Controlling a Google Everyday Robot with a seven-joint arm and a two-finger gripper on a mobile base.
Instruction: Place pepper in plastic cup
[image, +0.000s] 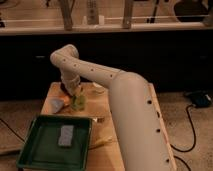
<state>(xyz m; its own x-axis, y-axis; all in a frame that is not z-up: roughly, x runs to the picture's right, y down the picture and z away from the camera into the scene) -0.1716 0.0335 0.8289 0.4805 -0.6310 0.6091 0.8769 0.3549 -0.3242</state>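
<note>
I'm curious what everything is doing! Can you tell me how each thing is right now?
gripper: shut, pointing down right over the plastic cup.
plastic cup: standing upright.
pepper: can't be made out from here.
light-blue item: lying left of the cup.
green tray: sitting flat, with one thing in it.
grey sponge: lying flat in the tray.
pale yellow item: lying beside the tray's right edge.

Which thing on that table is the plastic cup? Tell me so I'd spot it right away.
Find the green tray at the wooden table's near left corner; just beyond its far edge, under the white arm's gripper, stands the plastic cup. It is small, round and translucent yellow-green, unlike the light-blue item to its left.
</note>
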